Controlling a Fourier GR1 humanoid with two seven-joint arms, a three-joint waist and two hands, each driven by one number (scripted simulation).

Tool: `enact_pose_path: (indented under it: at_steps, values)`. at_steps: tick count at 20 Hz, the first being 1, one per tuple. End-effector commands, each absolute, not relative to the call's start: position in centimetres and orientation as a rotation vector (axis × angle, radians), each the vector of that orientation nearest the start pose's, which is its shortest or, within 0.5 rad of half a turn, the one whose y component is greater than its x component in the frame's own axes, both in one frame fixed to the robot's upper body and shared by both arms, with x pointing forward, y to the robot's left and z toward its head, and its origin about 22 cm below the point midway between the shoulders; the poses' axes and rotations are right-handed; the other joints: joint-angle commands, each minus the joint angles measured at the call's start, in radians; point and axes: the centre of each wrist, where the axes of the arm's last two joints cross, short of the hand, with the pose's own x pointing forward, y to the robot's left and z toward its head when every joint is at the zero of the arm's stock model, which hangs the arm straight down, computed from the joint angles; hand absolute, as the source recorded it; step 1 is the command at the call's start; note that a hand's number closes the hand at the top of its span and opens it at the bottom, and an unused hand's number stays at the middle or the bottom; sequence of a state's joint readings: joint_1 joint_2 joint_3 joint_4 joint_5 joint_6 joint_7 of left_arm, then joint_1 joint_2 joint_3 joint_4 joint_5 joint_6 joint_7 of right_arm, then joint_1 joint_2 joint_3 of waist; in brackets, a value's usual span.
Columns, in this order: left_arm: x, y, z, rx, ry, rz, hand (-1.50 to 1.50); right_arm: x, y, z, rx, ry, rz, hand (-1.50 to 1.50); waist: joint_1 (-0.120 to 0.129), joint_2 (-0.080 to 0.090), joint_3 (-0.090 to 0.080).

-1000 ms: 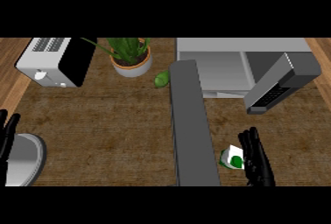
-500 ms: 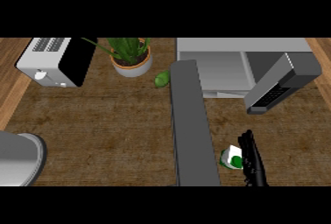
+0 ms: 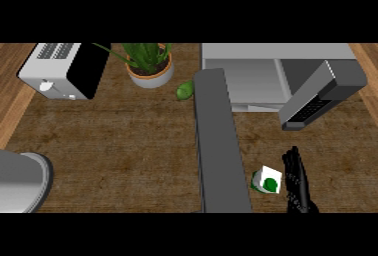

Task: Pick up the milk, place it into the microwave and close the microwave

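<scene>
Nearest to us, at the view's lower right, our black right hand [image 3: 298,181] comes in from the bottom edge with its fingers stretched out fairly straight and pointing away from us. It has hold of nothing; its fingers are not curled round anything.

Just to the left of that hand, touching it or very nearly so, sits the small white milk carton with a green round mark on its face [image 3: 266,180]. It rests on the brown wood-grain counter [image 3: 118,145], tilted a little, with a green edge showing along its left side. The carton lies between our right hand and the long grey open microwave door [image 3: 218,145], which runs as a band from the lower edge up the middle of the view.

At the lower left edge a grey rounded metal container shows; the left hand itself is out of view.

Farther off, at the upper right, stands the grey microwave [image 3: 275,75], its pale cavity open. Beside the far end of the door lies a small green fruit [image 3: 184,90]. Next to it is a potted green plant in a pale round pot [image 3: 150,67], and at the far left a white and black toaster [image 3: 63,70].
</scene>
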State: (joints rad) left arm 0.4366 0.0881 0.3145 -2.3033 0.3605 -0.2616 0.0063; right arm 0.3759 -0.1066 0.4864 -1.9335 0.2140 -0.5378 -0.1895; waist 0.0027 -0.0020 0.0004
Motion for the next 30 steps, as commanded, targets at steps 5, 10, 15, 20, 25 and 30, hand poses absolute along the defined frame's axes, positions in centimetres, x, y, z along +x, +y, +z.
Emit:
enact_pose_path:
  at_steps: [5, 10, 15, 20, 25, 30]
  values:
    - [9.9, 32.1, 11.0, 0.044, -1.961, 0.067, -1.50, 12.6, -21.3, -2.3, -0.374, -1.760, -0.064, -1.50, -0.003, 0.000, 0.000]
    - [8.6, 32.8, 11.0, 0.063, -1.961, 0.060, -1.50, 13.7, -20.9, -5.5, -0.369, -1.721, -0.051, -1.50, 0.002, 0.000, 0.000]
    - [9.0, 31.5, 10.6, 0.048, -1.969, 0.030, -1.50, 13.9, -23.4, -8.2, -0.327, -1.738, -0.063, -1.50, 0.002, 0.001, 0.000]
    - [9.3, 32.7, 12.2, 0.046, -1.981, 0.057, -1.50, 15.2, -24.9, -10.7, -0.322, -1.724, -0.023, -1.50, 0.003, 0.001, 0.000]
    - [9.8, 31.5, 11.8, 0.057, -1.966, 0.059, -1.50, 16.5, -23.0, -12.5, -0.362, -1.739, -0.006, -1.50, 0.002, 0.002, 0.000]
    - [9.1, 33.1, 11.7, 0.057, -1.959, 0.053, -1.50, 16.7, -23.9, -15.8, -0.373, -1.715, -0.007, -1.50, 0.005, 0.002, 0.000]
